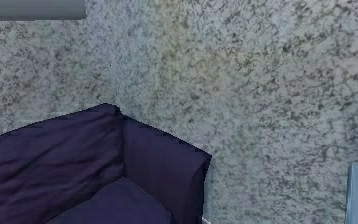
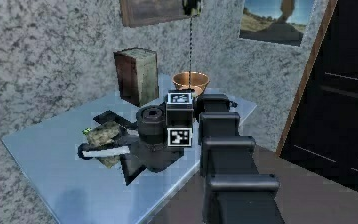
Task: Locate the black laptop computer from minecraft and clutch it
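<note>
1. Gripper [image 2: 125,146]: a dark body with thin fingers at the far end of the arm [image 2: 227,170], left of the two white marker squares [image 2: 179,118]. It reaches out across the pale blue bench [image 2: 47,165]. Things lie on the bench at and behind its far end, so it cannot be told whether it grasps anything.
2. Laptop [image 2: 105,131]: a flat dark slab with a mottled green face, judged to be the task's computer from its colour and flat form. It lies on the bench just left of the gripper's body in the arm side view. Its long axis appears to run across the picture, roughly in line with the fingers. Whether the fingers are over, beside or touching it cannot be told.
3. Coming move (a judgement): the grasp turns on this short leftward offset. Little reach seems to be needed, chiefly a fine setting of height and wrist.
4. Near neighbours: a dark wedge [image 2: 135,170] below the gripper's body may belong to the same laptop. A pale strip [image 2: 92,153] lies beside it.
5. Farther out: an upright brown-green box [image 2: 137,75] and a copper bowl [image 2: 190,80] stand beyond the laptop and apart from it. They would likely obstruct only a much longer reach.
6. Surroundings: framed pictures [image 2: 275,20] hang on the speckled wall, with a dark door [image 2: 337,90] at the arm side view's right. In the forward view a navy sofa [image 1: 57,160] stands against the wall.
</note>
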You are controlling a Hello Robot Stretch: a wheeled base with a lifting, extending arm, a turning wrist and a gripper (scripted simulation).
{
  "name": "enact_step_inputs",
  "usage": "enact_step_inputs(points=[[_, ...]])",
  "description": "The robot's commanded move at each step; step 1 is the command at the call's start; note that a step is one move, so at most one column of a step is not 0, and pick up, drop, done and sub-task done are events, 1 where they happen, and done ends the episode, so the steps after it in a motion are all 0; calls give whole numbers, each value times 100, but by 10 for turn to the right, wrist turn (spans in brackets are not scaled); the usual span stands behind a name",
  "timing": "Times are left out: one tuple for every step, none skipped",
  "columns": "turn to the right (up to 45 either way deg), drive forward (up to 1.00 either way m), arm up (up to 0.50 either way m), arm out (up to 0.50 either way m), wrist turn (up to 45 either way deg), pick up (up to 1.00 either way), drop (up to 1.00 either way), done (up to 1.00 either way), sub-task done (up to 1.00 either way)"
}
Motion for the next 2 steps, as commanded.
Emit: enact_step_inputs(points=[[0,0,0,0,90,0,0,0,0],[0,0,0,0,0,100,0,0,0]])
